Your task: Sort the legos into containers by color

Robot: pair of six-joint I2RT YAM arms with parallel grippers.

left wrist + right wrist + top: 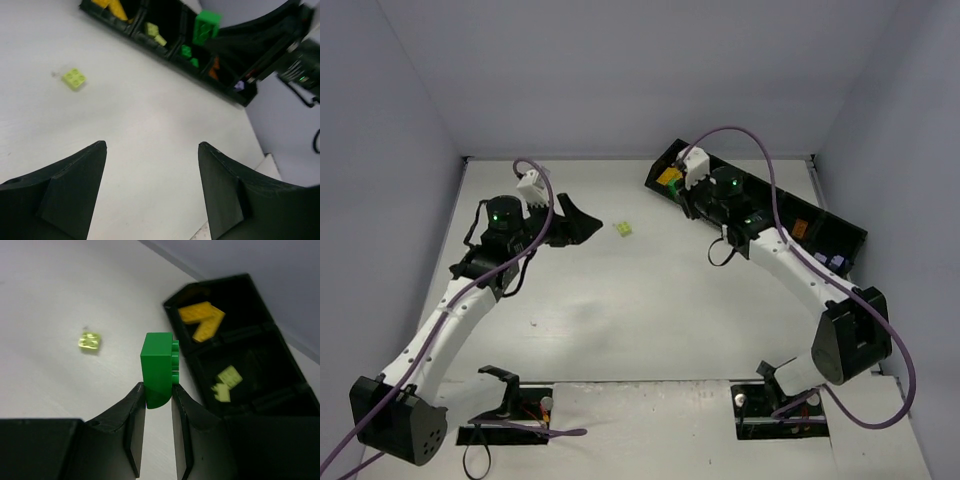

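Observation:
A lime lego [623, 229] lies alone on the white table; it also shows in the left wrist view [74, 78] and the right wrist view [90, 341]. My right gripper [158, 386] is shut on a dark green lego [160, 367] and holds it in the air beside the far end of the black divided tray [220, 282]. The held brick also shows in the left wrist view [206, 26]. My left gripper [152, 146] is open and empty, above the table left of the lime lego [582, 225].
The tray [850, 238] runs diagonally along the back right. Its compartments hold yellow bricks [202, 320], lime bricks [226, 382], green bricks [189, 54], an orange one [215, 70] and lilac ones [239, 85]. Purple cables trail from both arms.

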